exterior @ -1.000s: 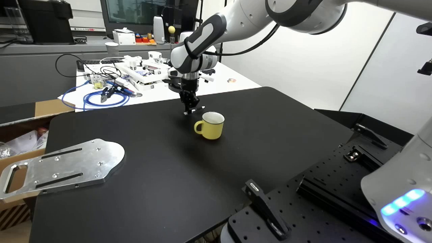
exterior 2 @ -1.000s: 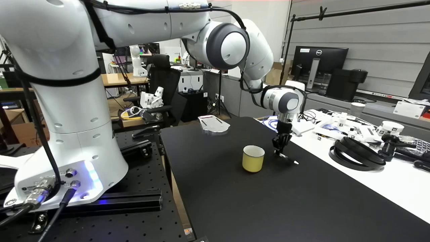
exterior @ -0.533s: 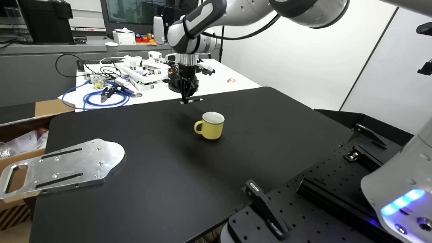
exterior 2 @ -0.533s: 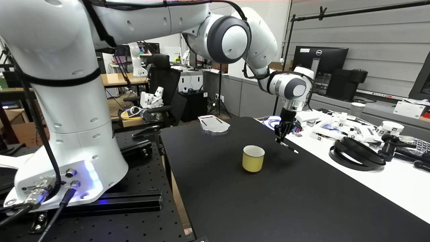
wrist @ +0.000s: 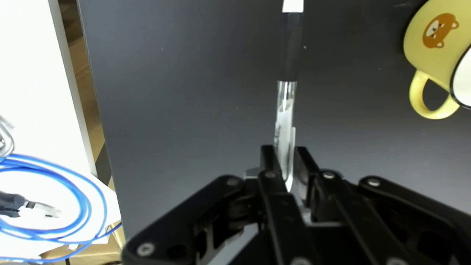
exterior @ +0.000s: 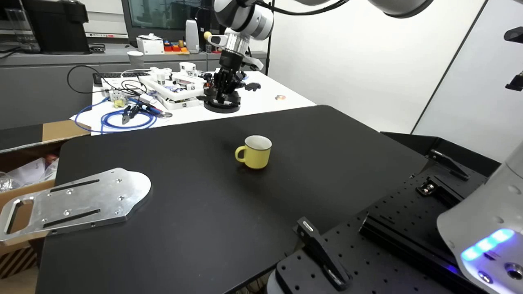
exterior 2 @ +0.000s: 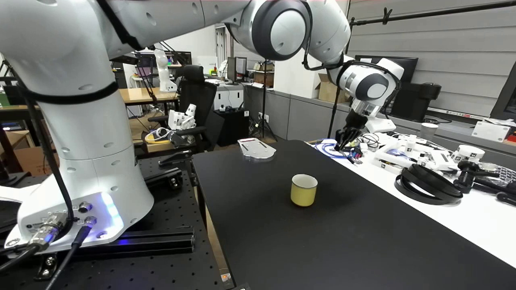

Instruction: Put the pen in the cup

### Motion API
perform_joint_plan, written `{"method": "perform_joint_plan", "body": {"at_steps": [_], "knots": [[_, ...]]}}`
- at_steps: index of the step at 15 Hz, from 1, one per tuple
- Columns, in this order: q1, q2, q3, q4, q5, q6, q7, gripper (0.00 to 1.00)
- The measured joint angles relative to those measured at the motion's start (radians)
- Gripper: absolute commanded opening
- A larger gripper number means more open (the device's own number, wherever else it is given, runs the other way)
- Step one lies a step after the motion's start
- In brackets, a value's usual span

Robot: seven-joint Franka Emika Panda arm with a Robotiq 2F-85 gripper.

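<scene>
A pen with a black grip section, a clear end and a white tip (wrist: pixel 290 48) points away from my gripper in the wrist view. My gripper (wrist: pixel 285 156) is shut on the pen's clear end. In an exterior view the gripper (exterior 2: pixel 340 146) is tilted, raised near the black table's far edge, with the dark pen (exterior 2: pixel 350 158) sticking out below it. In an exterior view the gripper (exterior: pixel 222 99) shows against the white table, and the pen is hard to make out. The yellow cup (exterior: pixel 257 154) stands upright on the black table. It shows in an exterior view (exterior 2: pixel 303 191) and at the wrist view's right edge (wrist: pixel 434 44).
The black table (exterior: pixel 184 228) carries a silver metal plate (exterior: pixel 81 200), also seen in an exterior view (exterior 2: pixel 256 148). Beyond its far edge, a white table (exterior 2: pixel 455 225) holds white parts, a black coil (exterior 2: pixel 429 185) and blue cable (exterior: pixel 128 118).
My gripper has risen from the black table with the pen, moved away from the cup toward the white table, and tilted. The cup has not moved.
</scene>
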Motion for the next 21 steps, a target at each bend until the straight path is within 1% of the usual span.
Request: {"method": "perform_joint_plan", "body": {"at_steps": [4,7,8,17,21], "knots": [[-0.077,-0.063,0.057,-0.086,0.067,-0.005,-0.06,0.04],[-0.127,-0.121,0.101,-0.184,0.113,-0.003,-0.1,0.04],[-0.137,-0.143,0.107,-0.22,0.137,-0.002,-0.116,0.04],[-0.18,-0.343,0.102,-0.577,0.324,0.03,-0.241,0.04],[-0.196,-0.405,0.091,-0.706,0.387,0.039,-0.292,0.04]]}}
